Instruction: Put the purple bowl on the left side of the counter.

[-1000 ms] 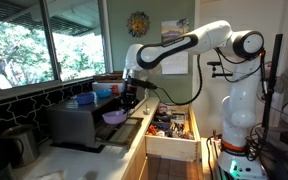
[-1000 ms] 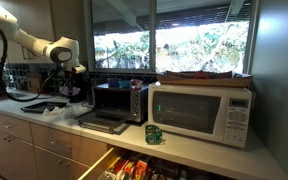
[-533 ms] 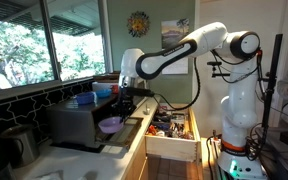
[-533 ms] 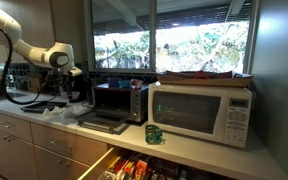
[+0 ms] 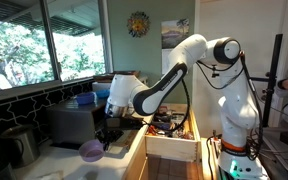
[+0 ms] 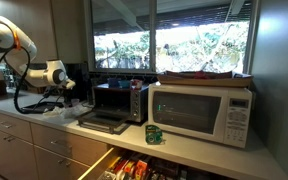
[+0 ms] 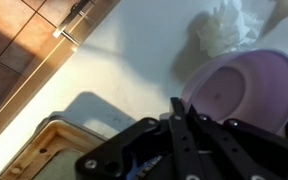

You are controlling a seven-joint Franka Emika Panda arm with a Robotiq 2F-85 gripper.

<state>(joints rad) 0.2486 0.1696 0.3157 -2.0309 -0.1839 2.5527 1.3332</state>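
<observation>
Purple bowl (image 5: pixel 91 150) hung from the arm (image 5: pixel 149 95) low by the front edge of the pale bench (image 5: pixel 54 166) in an exterior view. In an exterior view the arm (image 6: pixel 50 74) bent over the bench's (image 6: pixel 199 152) far end, bowl hidden. Wrist view: jaws pinched the bowl's (image 7: pixel 246 88) rim, crumpled white cloth (image 7: pixel 222 30) just beyond.
</observation>
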